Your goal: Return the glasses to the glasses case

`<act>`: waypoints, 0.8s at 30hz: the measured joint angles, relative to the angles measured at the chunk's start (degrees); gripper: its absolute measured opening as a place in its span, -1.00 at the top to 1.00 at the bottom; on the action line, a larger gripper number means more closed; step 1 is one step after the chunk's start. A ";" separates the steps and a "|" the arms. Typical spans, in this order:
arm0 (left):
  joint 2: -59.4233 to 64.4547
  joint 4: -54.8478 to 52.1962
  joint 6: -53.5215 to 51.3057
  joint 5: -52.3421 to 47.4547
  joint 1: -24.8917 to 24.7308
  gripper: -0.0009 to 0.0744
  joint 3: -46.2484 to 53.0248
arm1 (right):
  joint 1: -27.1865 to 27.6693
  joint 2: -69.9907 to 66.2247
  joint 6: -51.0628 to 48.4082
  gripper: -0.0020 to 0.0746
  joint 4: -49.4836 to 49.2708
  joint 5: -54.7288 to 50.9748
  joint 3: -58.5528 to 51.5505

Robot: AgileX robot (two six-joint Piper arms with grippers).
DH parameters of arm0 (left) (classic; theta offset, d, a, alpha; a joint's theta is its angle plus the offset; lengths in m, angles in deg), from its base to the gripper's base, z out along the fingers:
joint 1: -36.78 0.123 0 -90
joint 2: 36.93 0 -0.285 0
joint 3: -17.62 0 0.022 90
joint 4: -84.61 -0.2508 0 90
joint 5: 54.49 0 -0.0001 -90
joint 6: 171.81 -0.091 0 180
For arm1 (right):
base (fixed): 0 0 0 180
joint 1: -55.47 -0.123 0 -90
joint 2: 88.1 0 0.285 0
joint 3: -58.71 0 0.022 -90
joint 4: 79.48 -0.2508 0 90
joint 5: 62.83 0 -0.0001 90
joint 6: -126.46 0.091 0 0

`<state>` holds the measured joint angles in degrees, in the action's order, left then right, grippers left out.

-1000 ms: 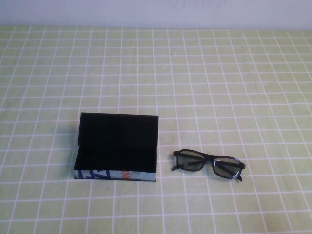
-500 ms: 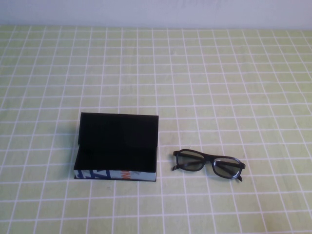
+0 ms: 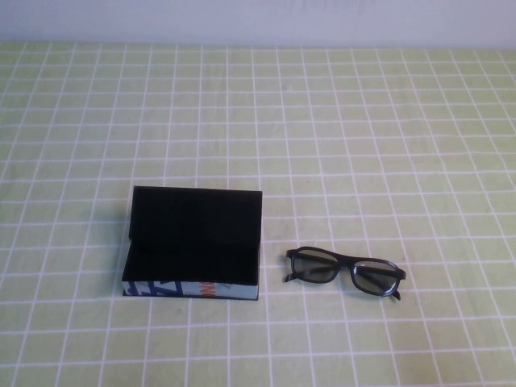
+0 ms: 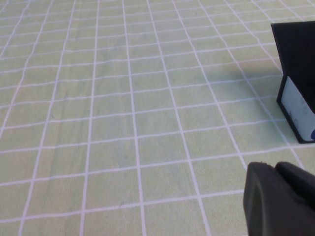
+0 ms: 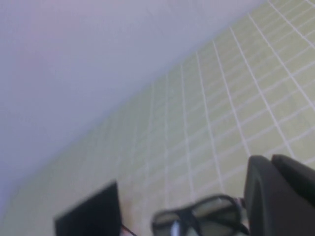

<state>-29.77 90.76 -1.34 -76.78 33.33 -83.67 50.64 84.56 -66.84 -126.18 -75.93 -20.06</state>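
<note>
High view: the glasses case (image 3: 193,244) lies open on the table (image 3: 339,121), lid raised at its far edge, black lining bare, printed white front facing the robot. The glasses (image 3: 345,272) rest just beside the case on the robot's right, apart from it, lenses toward the robot; whether the arms are folded cannot be told.

Neither arm appears in this view. In the left wrist view the left gripper (image 4: 285,199) shows only as a dark corner piece low over the cloth, on the case's left, a corner of the case visible ahead; its jaws are pressed together. In the right wrist view the right gripper (image 5: 283,191) sits near the glasses (blurred here), the case to their left; its jaws are likewise pressed together.

Step in hand, as judged: the approach, nothing yet grasped. The next move calls for the nearer right arm to descend on the frame, pinch it at the bridge or a rim, lift, carry it leftward over the case and lower it level into the lining.

Surface: pale green cloth with a white grid. Beyond the case, a plain pale wall (image 3: 242,20).
</note>
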 joint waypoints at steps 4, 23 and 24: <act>0.00 0.00 0.00 0.00 0.00 0.98 0.00 | 0.00 0.00 0.00 0.98 -12.75 7.23 0.00; 0.00 0.00 0.00 0.00 0.00 0.98 0.00 | 0.00 -31.91 0.00 0.98 6.86 -30.50 28.76; 0.00 0.00 0.00 0.00 0.00 0.98 0.00 | 0.00 -35.14 0.00 0.98 9.23 -33.24 30.61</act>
<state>-29.77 90.76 -1.34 -76.78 33.33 -83.67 50.64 49.41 -66.84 -116.95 -109.17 10.55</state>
